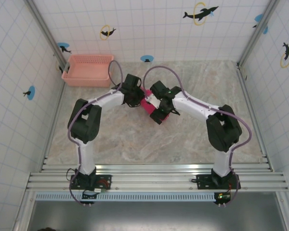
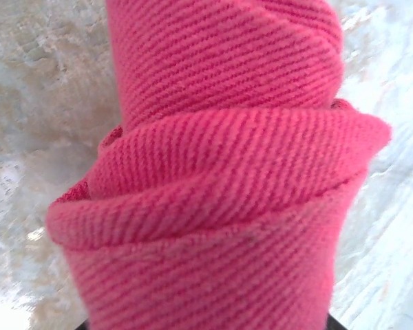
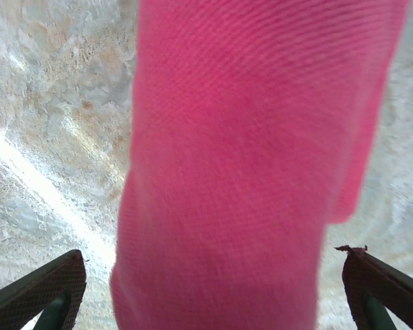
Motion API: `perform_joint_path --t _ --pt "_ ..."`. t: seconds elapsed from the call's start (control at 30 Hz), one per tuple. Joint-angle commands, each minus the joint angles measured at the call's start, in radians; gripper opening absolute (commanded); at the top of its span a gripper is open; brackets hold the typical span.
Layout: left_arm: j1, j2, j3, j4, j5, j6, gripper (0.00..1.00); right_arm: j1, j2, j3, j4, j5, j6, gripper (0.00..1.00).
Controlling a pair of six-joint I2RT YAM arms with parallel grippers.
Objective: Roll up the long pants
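Right gripper (image 3: 210, 254) spread wide, fingers clear on either side of rolled long pants (image 1: 146, 103), mid-table (image 1: 135, 144). Left gripper (image 1: 134, 100) against roll; grip impossible to tell.

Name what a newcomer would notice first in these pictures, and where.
The bright magenta long pants, rolled into a tight bundle in the middle of the table, stand out first. From the right wrist, the right gripper stands open, one finger on each side of the roll. A pale pink basket sits at the table's far left corner.
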Motion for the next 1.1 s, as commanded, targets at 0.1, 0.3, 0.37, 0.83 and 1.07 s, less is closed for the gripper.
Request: perform_joint_path --t 0.1,0.3,0.37,0.83,1.07 --pt "-0.009 0.203 0.15 -0.687 0.072 0.063 0.0 0.038 -0.086 -0.045 0.046 0.153 0.05 0.99" --pt "-0.024 0.302 0.312 -0.901 0.04 0.1 0.0 0.1 -0.099 -0.055 0.086 0.237 0.073 0.99" --pt "-0.028 0.335 0.33 -0.934 0.033 0.093 0.0 0.118 -0.085 -0.057 0.102 0.246 0.079 0.99" --pt "-0.036 0.361 0.366 -1.005 0.021 0.08 0.0 0.14 0.086 0.033 0.167 0.204 0.101 0.99" --pt "-0.036 0.376 0.387 -1.027 0.013 0.082 0.0 0.148 0.117 0.004 0.159 0.157 0.121 0.99"
